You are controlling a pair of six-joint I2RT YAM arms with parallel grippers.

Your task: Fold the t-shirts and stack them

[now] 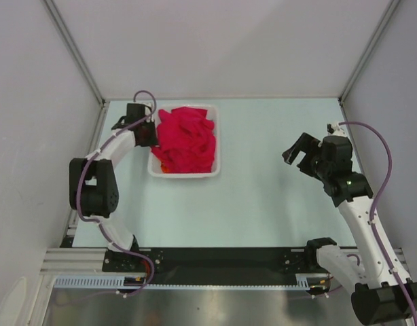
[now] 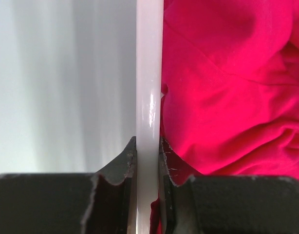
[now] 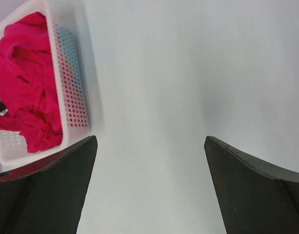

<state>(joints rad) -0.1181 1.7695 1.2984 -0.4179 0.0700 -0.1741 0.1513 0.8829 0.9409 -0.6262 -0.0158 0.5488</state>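
Crimson t-shirts [image 1: 187,139] lie in a crumpled heap inside the white lattice basket [image 1: 185,174], at about 11 o'clock on the table [image 1: 276,204]. The left gripper [image 1: 149,133] has its jaws pinching the basket's rim on the 9 o'clock side, not the cloth. If it pulls or lifts from here, I think the basket may tip or slide and spill the shirts. The right gripper [image 1: 298,155] hovers at 3 o'clock, jaws spread wide, holding nothing. The heap's long axis runs from 12 to 6 o'clock. No collar shows, so I cannot tell which way the shirts point.
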